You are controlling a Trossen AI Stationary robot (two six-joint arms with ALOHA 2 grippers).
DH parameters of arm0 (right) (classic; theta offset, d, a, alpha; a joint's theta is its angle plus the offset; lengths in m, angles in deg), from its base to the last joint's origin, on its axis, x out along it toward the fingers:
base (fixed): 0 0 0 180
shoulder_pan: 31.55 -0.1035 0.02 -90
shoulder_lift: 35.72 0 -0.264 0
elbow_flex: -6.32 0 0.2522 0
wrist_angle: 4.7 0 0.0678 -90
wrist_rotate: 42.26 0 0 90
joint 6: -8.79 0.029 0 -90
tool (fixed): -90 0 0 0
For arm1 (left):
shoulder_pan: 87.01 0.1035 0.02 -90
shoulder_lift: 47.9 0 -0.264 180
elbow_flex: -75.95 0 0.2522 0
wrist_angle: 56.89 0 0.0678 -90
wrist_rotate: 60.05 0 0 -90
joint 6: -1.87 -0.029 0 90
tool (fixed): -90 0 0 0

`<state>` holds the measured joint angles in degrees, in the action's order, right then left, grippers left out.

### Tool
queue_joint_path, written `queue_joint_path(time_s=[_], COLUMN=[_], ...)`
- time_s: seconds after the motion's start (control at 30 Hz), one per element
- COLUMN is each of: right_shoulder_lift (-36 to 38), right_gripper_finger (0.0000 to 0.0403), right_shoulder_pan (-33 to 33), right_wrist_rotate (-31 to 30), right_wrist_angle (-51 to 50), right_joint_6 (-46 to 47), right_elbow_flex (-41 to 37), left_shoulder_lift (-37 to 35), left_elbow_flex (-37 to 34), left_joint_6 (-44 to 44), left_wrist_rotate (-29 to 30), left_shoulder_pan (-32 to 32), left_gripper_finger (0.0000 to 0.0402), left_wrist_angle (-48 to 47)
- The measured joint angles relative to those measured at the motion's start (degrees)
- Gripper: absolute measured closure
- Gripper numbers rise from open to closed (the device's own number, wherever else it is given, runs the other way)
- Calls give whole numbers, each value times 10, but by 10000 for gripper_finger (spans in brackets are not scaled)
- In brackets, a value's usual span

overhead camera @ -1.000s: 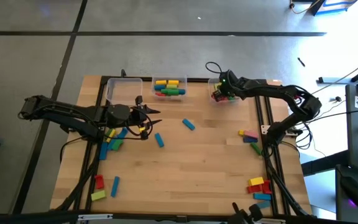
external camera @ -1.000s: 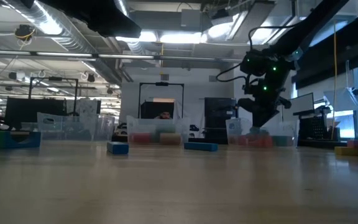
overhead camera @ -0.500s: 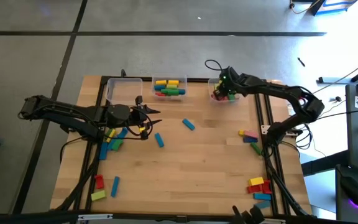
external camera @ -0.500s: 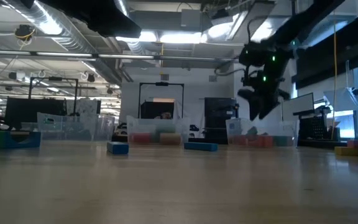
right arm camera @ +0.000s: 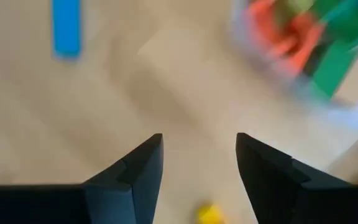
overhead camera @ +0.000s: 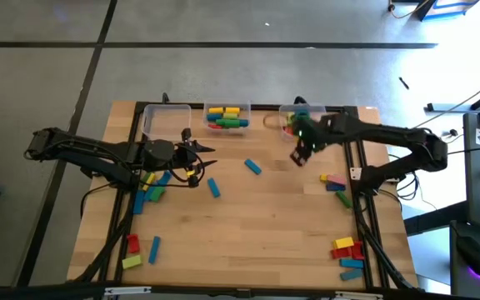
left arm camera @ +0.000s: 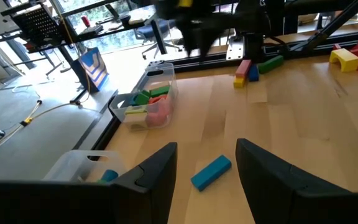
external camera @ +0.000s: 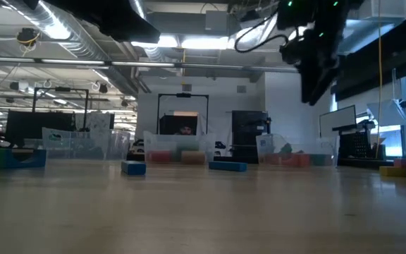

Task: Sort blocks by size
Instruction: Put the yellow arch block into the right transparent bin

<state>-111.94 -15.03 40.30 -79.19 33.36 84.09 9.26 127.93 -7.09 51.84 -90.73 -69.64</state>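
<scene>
Loose blocks lie flat on the wooden table: two blue ones [overhead camera: 252, 167] [overhead camera: 214, 187] mid-table, a heap [overhead camera: 150, 190] under my left arm, and others at the near left [overhead camera: 132, 246] and along the right side [overhead camera: 333, 181] [overhead camera: 348, 250]. My left gripper [overhead camera: 200, 157] hovers open left of centre, with a blue block [left arm camera: 211, 171] on the table just past its fingers. My right gripper [overhead camera: 298, 157] hangs open in the air beside the far right bin [overhead camera: 302, 117], pointing steeply down with nothing between its fingers [right arm camera: 199, 155].
Three clear bins line the far edge. The left bin [overhead camera: 167, 121] has little showing in it. The middle one [overhead camera: 227, 117] and the right one [left arm camera: 145, 106] hold coloured blocks. Black rails [overhead camera: 357, 192] run along the table's sides. Bare wood lies at the centre and near edge.
My right gripper has risen from over the far right bin. It has swung toward the near edge and the table's middle, and it has tipped so that it points more steeply down. My left arm has kept still, and no block on the table has moved.
</scene>
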Motion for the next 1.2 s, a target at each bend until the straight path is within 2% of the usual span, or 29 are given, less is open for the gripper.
queue_joint_path(time_s=[0.13,0.47,0.67,0.8,0.9,1.07,1.2], right_shoulder_lift=[0,-11,-41,-55,-58,-59,-59], right_gripper_finger=[205,206,206,206,206,206,206], right_shoulder_pan=[-98,-317,-420,-485,-529,-592,-636], right_wrist_rotate=[38,44,64,138,165,174,138], right_wrist_angle=[-48,-61,-72,-85,-97,-93,-72], right_joint_6=[66,211,251,276,305,312,355], right_elbow_flex=[0,0,0,0,0,0,0], left_shoulder_lift=[0,0,0,0,0,0,0], left_elbow_flex=[0,0,0,0,0,0,0], left_joint_6=[7,7,7,10,10,10,10], left_wrist_rotate=[0,0,0,0,0,0,0], left_shoulder_pan=[0,0,0,0,0,0,0], left_gripper_finger=[243,243,243,243,243,243,243], left_wrist_angle=[-1,-1,-1,-1,-1,-1,-1])
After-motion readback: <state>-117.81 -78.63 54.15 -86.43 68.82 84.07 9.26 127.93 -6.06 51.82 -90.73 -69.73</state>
